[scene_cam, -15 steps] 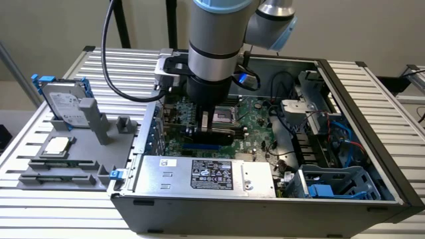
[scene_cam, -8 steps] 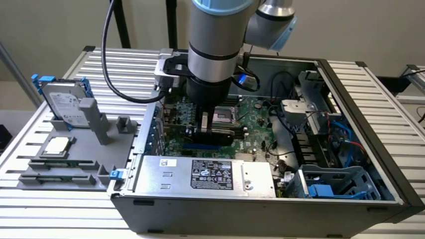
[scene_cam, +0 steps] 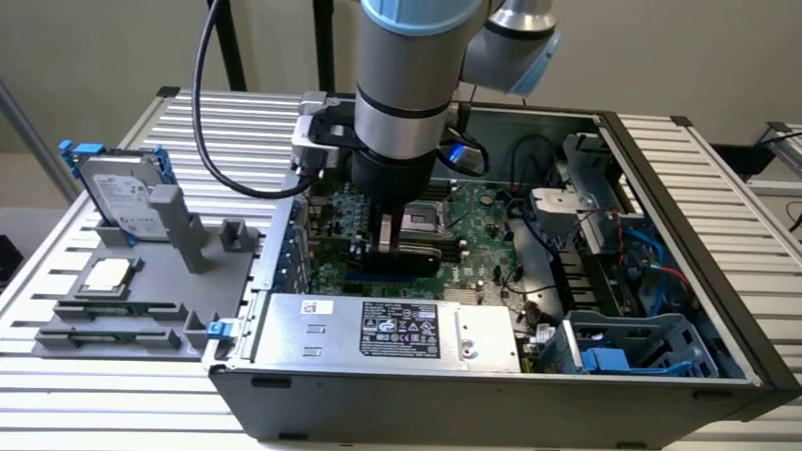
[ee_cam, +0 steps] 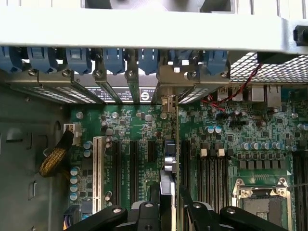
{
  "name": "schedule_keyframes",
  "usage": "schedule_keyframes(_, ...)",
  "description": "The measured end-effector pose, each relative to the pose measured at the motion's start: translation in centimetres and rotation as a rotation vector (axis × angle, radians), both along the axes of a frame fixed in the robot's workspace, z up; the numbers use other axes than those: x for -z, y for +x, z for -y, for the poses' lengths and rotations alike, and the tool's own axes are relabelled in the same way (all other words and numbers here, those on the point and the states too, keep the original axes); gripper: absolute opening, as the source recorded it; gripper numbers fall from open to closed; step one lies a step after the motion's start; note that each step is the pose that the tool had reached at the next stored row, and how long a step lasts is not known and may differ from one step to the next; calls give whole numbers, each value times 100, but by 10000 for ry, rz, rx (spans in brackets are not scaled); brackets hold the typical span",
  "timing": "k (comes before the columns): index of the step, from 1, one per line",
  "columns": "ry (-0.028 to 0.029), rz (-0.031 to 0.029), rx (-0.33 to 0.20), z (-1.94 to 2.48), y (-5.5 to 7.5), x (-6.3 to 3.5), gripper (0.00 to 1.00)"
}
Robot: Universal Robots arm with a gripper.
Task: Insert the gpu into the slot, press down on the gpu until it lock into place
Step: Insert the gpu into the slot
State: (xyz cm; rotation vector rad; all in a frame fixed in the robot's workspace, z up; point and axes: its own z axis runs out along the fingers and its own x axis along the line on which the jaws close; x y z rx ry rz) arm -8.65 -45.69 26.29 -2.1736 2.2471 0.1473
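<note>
My gripper [scene_cam: 404,252] reaches down into the open computer case over the green motherboard [scene_cam: 483,211]. It is shut on the gpu [scene_cam: 411,257], a thin black card held on edge. In the wrist view the gpu [ee_cam: 168,166] runs edge-on from between my fingers [ee_cam: 147,214] towards its metal bracket [ee_cam: 166,101] at the case's rear openings. A short piece of the bright-blue slot [scene_cam: 371,279] shows just below the card, on the exterior view's left of the gripper. Whether the card's edge sits in the slot I cannot tell.
The grey labelled power-supply box [scene_cam: 389,329] lies close in front of the gripper. A silver hard drive with blue clips [scene_cam: 119,193] stands on the grey fixture [scene_cam: 126,324] outside the case. The CPU socket [ee_cam: 262,204], a white slot [ee_cam: 98,173] and black slots [ee_cam: 132,171] flank the card.
</note>
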Motion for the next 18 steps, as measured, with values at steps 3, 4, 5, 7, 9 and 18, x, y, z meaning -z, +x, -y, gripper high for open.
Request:
schedule_keyframes(3, 1, -1, 0, 0, 0, 9, 26)
schedule_keyframes(4, 2, -1, 0, 0, 0, 13, 26)
schedule_keyframes(5, 2, -2, 0, 0, 0, 17, 26)
schedule_keyframes(7, 1, -11, -1, 0, 0, 27, 26)
schedule_keyframes(9, 0, -28, -1, 0, 0, 35, 26)
schedule_keyframes(18, -2, -66, 0, 0, 1, 56, 26)
